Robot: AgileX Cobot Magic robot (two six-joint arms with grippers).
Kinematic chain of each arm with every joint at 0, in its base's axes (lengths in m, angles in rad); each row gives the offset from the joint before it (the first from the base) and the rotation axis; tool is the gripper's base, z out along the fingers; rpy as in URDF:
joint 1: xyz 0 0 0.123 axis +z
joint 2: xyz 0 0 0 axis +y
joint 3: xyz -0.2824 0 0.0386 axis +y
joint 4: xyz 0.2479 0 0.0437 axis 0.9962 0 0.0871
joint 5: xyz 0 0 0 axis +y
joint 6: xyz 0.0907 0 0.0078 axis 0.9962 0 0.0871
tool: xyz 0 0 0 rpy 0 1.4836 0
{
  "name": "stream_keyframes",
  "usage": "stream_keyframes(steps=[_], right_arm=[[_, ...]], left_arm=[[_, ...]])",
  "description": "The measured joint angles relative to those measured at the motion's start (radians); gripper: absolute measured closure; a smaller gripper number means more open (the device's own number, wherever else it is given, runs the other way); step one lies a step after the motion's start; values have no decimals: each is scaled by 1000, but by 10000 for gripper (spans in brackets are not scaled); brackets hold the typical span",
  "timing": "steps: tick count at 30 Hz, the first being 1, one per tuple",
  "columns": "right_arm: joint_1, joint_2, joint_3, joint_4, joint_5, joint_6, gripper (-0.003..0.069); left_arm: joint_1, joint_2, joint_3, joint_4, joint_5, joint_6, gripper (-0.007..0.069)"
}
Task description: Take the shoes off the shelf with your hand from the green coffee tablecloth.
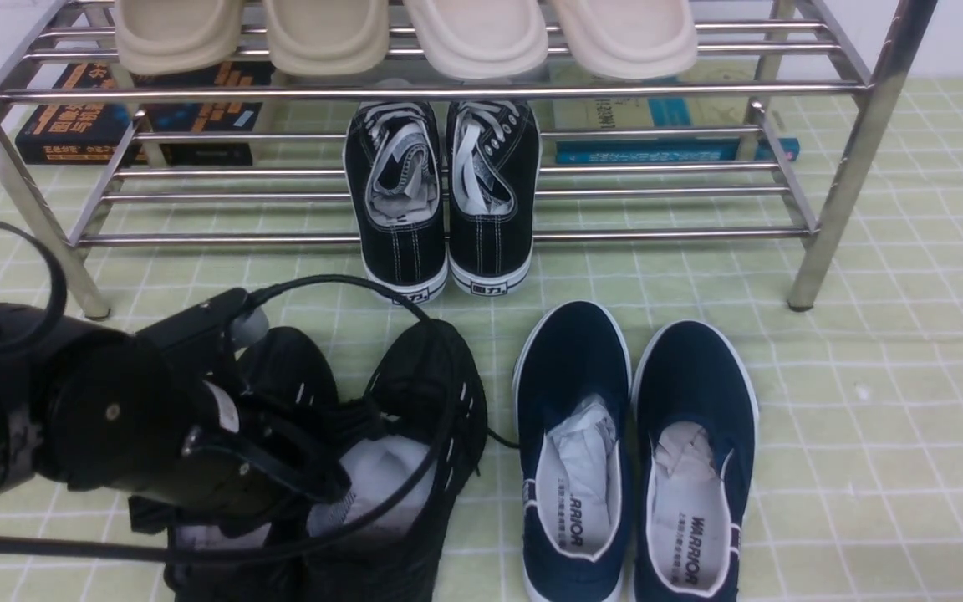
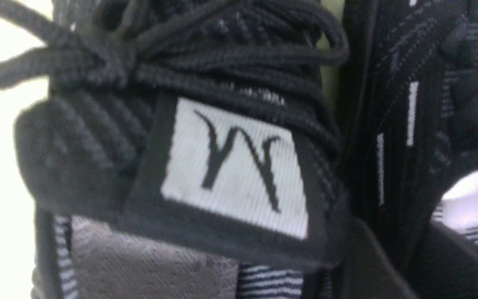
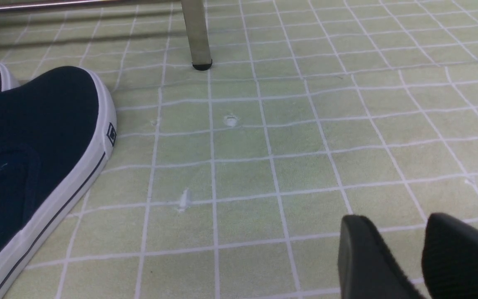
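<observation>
Where the shoes (image 1: 415,418) lie: off the shelf (image 1: 448,92), on the green coffee tablecloth (image 1: 866,376) just before it; black ribbed knit, white dashes, white stuffing
Left hand (image 1: 298,481): I see it on the shoes; I cannot tell whether it grips
Right gripper (image 3: 392,232): fingers parted, holding nothing, low over the tablecloth
Shelf build: shiny steel tubes, two tiers; black canvas sneakers (image 1: 444,201) on the lower
Tablecloth texture: pale green, white grid, slightly wrinkled; navy slip-ons (image 1: 632,451) beside the shoes
</observation>
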Motion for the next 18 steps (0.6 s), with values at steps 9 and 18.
stream_keyframes(steps=[9,18], right_arm=[[0,0,0,0,0,0,421],[0,0,0,0,0,0,421]], left_arm=[[0,-58,-76,-164,126,232,157],[0,-233,-302,-41,359,335,269]])
